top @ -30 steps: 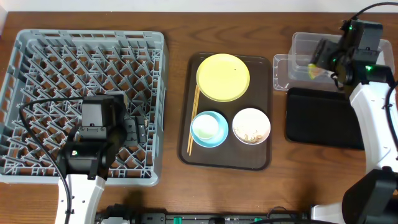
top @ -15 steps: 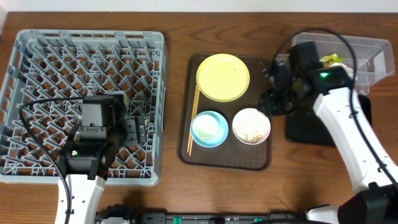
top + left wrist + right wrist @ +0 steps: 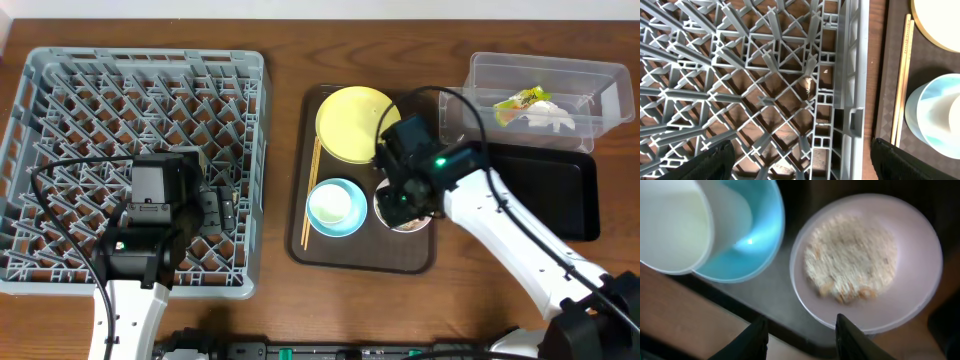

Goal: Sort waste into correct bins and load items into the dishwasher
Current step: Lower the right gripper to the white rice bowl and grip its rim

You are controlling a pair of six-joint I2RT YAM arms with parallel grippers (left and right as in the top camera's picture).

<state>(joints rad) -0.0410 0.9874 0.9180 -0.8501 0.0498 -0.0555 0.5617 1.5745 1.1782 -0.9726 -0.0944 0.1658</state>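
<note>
Right gripper [image 3: 804,339] has swung from the tub [image 3: 478,80] to above the white bowl [image 3: 920,245], jaws narrowly parted, empty; left gripper [image 3: 807,162], far left of it, jaws wide.

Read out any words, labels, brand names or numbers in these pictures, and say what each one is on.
No text can be read anywhere.
The crumpled snack wrapper in the clear plastic tub may carry print, but it is too small to make out.
The grey dish rack, yellow plate and chopsticks show no markings.
</note>
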